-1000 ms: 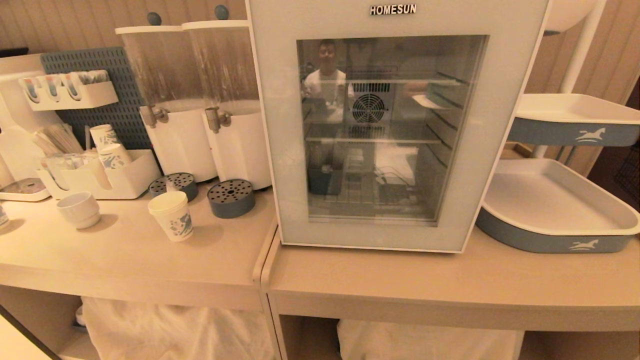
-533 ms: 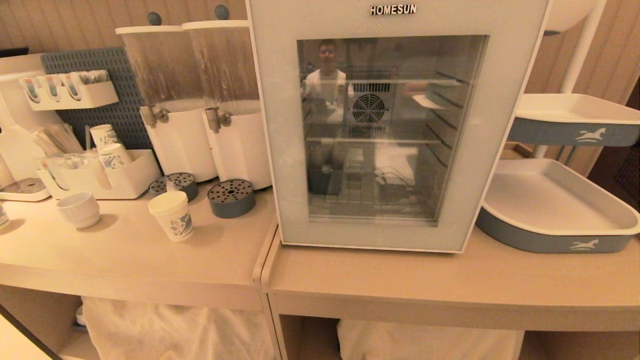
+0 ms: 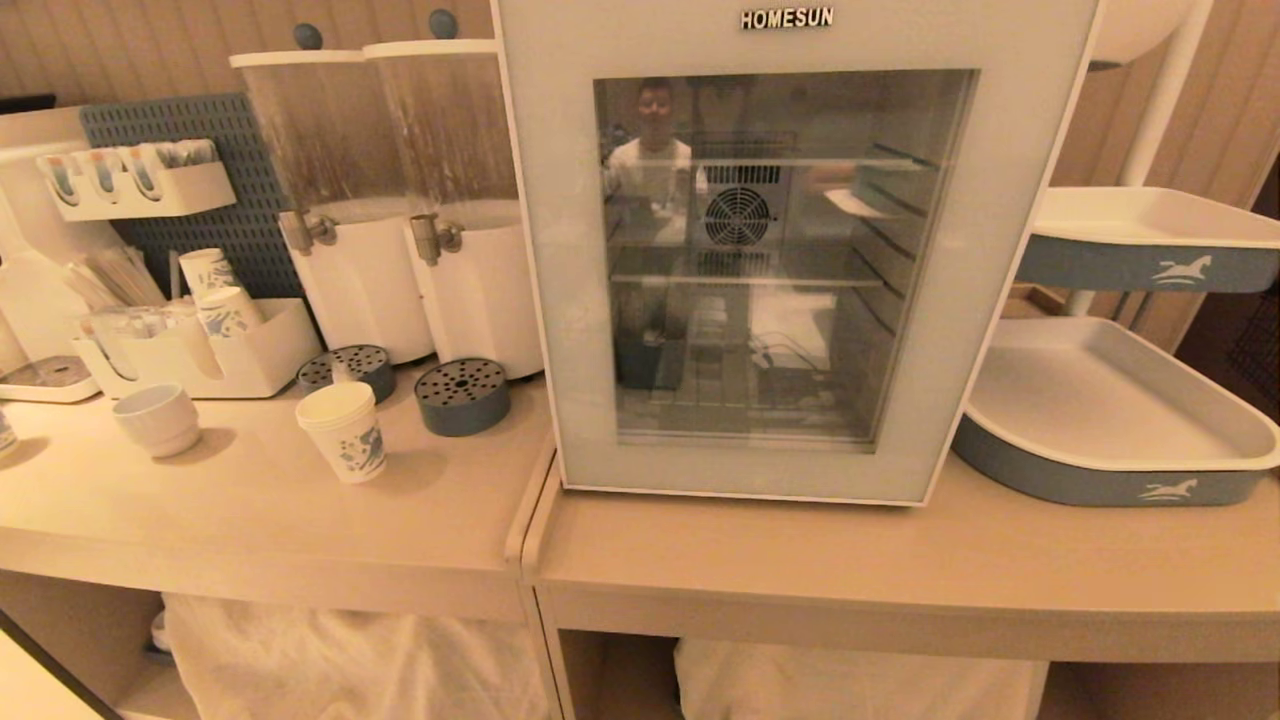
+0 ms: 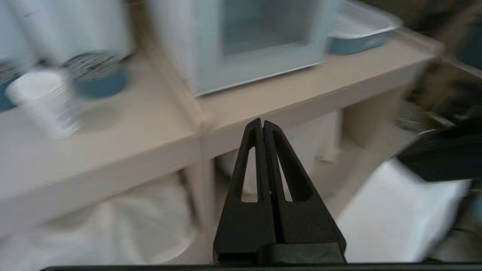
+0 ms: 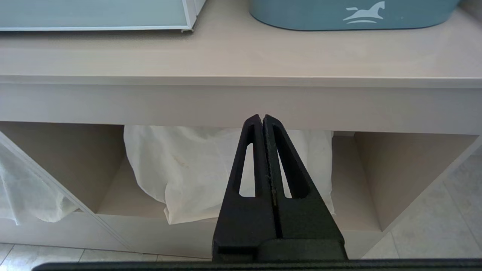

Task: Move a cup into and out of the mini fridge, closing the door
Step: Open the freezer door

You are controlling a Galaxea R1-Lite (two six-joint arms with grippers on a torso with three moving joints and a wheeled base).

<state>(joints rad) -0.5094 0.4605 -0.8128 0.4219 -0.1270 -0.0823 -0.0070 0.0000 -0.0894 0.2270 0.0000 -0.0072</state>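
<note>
My left gripper (image 4: 262, 126) has its jaws clenched on nothing, hanging out in front of the table (image 3: 300, 520) edge, and my right gripper (image 5: 262, 120) is likewise clenched and empty, low before the table's front. The cup (image 3: 343, 431) stands upright on the table, well to the left of the mini fridge (image 3: 790, 250) and just in front of two round grey drip trays. The door (image 3: 600, 300) is closed, so it has to come open before the cup can go in. I judge the risks to be these: with jaws pressed together I could knock the light paper cup over instead of gripping it, and the mug (image 3: 158, 419) near it leaves little room for a wide sweep. Pulling the door carelessly could drag the fridge along the table
</note>
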